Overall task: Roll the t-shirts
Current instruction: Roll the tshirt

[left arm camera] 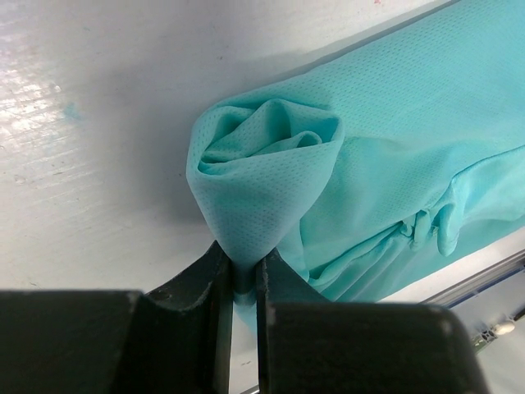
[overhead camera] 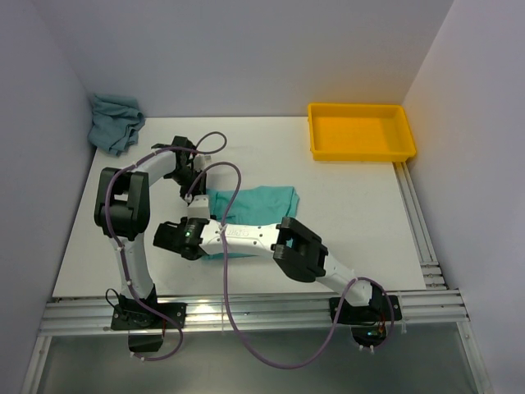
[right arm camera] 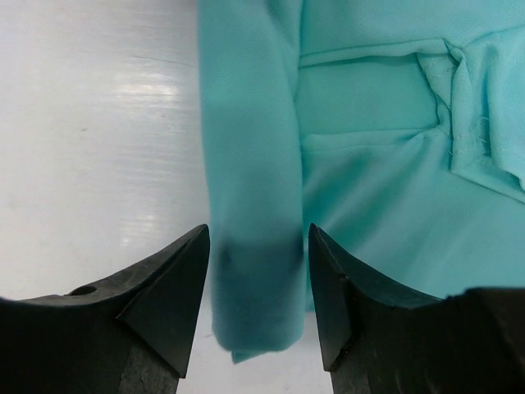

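Observation:
The bright mint-turquoise t-shirt (overhead camera: pixel 261 201) lies mid-table, its left edge rolled into a tube. My left gripper (left arm camera: pixel 244 256) is shut on the far end of that roll (left arm camera: pixel 267 176), and the fabric bunches into a spiral just past the fingertips. In the top view the left gripper (overhead camera: pixel 193 187) sits at the shirt's back left corner. My right gripper (right arm camera: pixel 258 234) stands open astride the near end of the roll (right arm camera: pixel 250 164), one finger on each side and close to the cloth. From above, the right gripper (overhead camera: pixel 176 240) is at the shirt's front left corner. The duller grey-teal t-shirt (overhead camera: pixel 115 121) lies crumpled at the back left.
A yellow plastic tray (overhead camera: pixel 361 152) stands at the back right of the table. Grey walls close in the left, back and right sides. Aluminium rails (overhead camera: pixel 422 238) run along the right and near edges. Both arms' cables loop over the table's left half.

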You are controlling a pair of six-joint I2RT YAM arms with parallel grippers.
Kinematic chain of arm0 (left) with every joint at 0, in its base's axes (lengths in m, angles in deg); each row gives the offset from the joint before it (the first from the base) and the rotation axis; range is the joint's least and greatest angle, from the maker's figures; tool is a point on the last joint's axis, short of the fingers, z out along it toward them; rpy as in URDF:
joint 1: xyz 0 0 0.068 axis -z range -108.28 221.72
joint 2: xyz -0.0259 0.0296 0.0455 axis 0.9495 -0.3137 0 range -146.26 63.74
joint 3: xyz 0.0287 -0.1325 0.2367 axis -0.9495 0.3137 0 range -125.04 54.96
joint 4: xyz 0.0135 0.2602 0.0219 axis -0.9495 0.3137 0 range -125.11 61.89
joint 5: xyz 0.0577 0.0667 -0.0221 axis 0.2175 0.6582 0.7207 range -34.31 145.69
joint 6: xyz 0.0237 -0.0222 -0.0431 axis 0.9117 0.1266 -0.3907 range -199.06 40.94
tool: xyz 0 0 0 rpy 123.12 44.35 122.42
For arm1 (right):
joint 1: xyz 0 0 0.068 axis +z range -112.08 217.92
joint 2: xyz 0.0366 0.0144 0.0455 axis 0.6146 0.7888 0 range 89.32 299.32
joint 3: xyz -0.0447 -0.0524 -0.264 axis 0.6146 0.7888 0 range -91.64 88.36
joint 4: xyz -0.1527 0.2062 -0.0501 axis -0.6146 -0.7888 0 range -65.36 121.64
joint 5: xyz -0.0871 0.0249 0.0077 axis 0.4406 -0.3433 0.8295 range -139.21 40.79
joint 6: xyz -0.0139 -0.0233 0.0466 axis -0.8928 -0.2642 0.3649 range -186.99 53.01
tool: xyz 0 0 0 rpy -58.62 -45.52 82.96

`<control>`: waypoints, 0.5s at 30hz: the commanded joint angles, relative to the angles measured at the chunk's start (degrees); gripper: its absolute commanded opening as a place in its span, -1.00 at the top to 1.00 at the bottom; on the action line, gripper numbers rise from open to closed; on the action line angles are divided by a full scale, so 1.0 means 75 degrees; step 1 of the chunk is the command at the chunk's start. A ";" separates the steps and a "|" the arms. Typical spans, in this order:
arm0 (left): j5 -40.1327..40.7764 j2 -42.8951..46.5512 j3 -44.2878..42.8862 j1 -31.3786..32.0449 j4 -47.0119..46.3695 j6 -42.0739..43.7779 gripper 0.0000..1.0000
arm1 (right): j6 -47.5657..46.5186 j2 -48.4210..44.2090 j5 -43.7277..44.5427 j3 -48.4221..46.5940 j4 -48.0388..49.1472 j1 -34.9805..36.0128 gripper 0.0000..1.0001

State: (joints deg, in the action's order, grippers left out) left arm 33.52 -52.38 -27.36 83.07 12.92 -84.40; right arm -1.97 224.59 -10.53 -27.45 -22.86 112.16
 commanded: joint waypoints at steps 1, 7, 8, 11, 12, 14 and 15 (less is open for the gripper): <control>0.0156 -0.0092 -0.0285 0.0033 -0.0088 -0.0026 0.75 | -0.0172 -0.0258 0.0503 -0.0484 -0.0151 0.0098 -0.18; 0.0156 -0.0139 -0.0332 0.0045 -0.0064 -0.0014 0.74 | -0.0289 -0.0058 0.0457 -0.0801 -0.0210 0.0109 -0.18; 0.0156 -0.0151 -0.0332 0.0045 -0.0064 -0.0014 0.74 | -0.0290 -0.0035 0.0433 -0.0778 -0.0175 0.0098 -0.18; 0.0156 -0.0162 -0.0332 0.0056 -0.0064 -0.0026 0.74 | -0.0266 0.0070 0.0351 -0.0766 -0.0175 0.0086 -0.18; 0.0156 -0.0163 -0.0344 0.0056 -0.0053 -0.0026 0.74 | -0.0243 0.0140 0.0328 -0.0766 -0.0186 0.0074 -0.18; 0.0156 -0.0174 -0.0344 0.0068 -0.0064 -0.0037 0.74 | -0.0196 0.0199 0.0211 -0.0719 -0.0187 0.0074 -0.18; 0.0156 -0.0174 -0.0344 0.0068 -0.0064 -0.0037 0.74 | -0.0138 0.0246 0.0176 -0.0684 -0.0198 0.0074 -0.18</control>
State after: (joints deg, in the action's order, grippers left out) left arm 33.78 -53.01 -28.19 83.12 12.96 -84.47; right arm -3.81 224.94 -10.05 -31.42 -23.43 112.55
